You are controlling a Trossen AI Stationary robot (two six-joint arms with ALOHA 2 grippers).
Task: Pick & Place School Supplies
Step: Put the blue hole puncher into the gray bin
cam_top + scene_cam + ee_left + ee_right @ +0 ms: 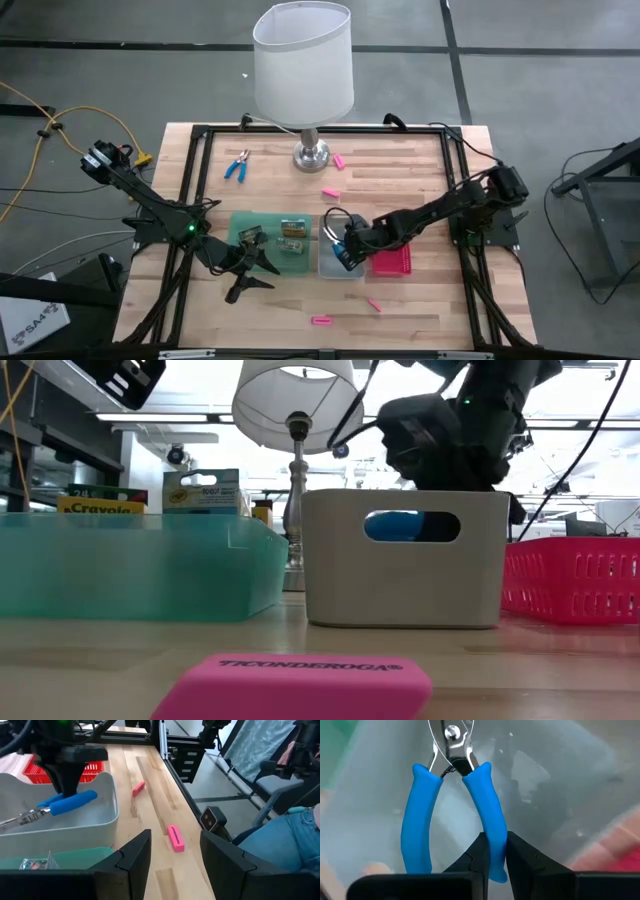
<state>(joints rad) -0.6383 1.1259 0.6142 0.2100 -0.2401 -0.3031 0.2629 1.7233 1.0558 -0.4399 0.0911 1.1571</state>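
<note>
The right gripper [494, 851] is pinching one blue handle of the pliers [452, 795] over the grey tray [340, 262]; it should be lowering them gently before letting go. The left gripper [175, 852] is hanging open beside the green tray [268, 260], which is holding crayon packs [292, 228].

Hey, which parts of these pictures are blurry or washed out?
Low view: the pink eraser up close is soft-edged, and the room behind glares white. Right wrist view: the grey tray behind the blue-handled pliers is blurred. Left wrist view: the right gripper is a dark blur.
</note>
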